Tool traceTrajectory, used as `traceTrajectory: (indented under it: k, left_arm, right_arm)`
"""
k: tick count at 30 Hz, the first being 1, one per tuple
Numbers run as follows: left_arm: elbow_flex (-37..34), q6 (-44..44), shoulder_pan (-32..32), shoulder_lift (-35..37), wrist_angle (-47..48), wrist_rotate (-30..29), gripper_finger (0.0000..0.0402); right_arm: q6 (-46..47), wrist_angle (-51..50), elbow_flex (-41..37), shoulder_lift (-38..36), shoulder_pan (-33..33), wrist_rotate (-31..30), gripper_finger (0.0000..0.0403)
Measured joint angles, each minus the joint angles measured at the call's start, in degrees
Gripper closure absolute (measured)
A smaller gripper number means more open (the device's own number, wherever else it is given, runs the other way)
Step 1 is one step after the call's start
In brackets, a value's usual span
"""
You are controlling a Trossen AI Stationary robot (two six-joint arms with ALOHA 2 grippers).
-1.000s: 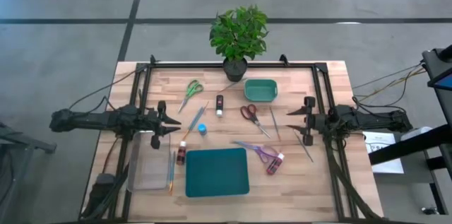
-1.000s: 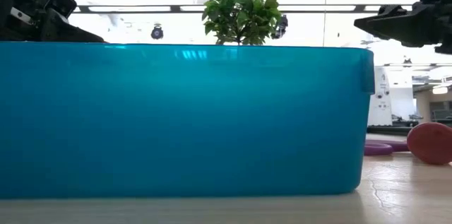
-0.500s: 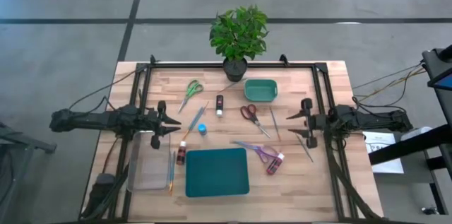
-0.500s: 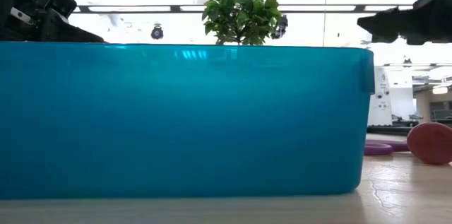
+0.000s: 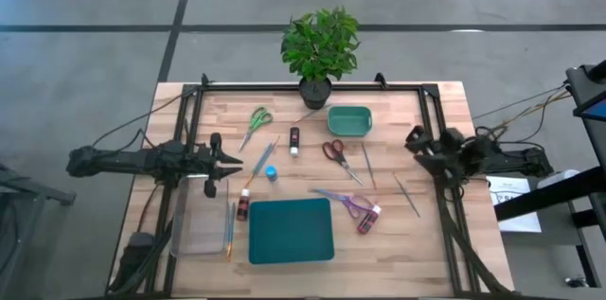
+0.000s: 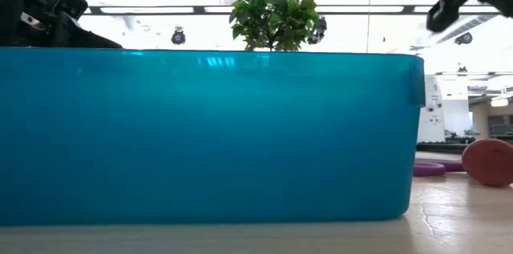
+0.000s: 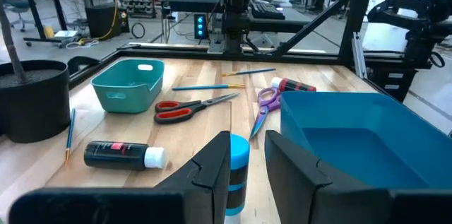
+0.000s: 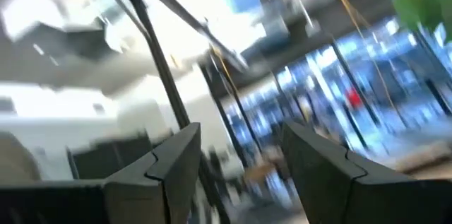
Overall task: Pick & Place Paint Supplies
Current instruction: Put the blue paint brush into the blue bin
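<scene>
Overhead, we see our left gripper [image 5: 230, 161] spread apart above the bench [image 5: 445, 243], near the blue paint bottle [image 5: 271, 174]. Our right gripper [image 5: 414, 138] gapes at the right edge, well apart from the black paint bottle [image 5: 294, 139].

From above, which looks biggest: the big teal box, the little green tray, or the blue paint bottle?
In the high view, largest to smallest:
1. Teal box
2. Green tray
3. Blue paint bottle, standing upright, so only its top shows.
</scene>
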State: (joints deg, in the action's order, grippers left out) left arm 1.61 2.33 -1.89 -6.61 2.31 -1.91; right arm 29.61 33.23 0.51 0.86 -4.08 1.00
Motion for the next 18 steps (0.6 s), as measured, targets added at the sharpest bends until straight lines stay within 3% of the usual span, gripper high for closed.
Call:
traceTrajectory:
  k: [4,12,18]
  left_arm:
    - [-0.02,5.37,0.00,-0.01,-1.02,-0.02,0.0303]
    - [-0.02,34.47,0.00,0.04,-11.59,-0.04,0.0303]
    - [-0.02,44.35,0.00,0.04,-15.59,-0.04,0.0303]
  right_arm:
    - [0.12,10.15,0.00,0.00,0.00,-1.01,0.0204]
    - [-7.39,20.19,0.00,-0.02,0.00,-1.02,0.0204]
    - [-10.58,24.53,0.00,-0.07,0.00,-1.11,0.0204]
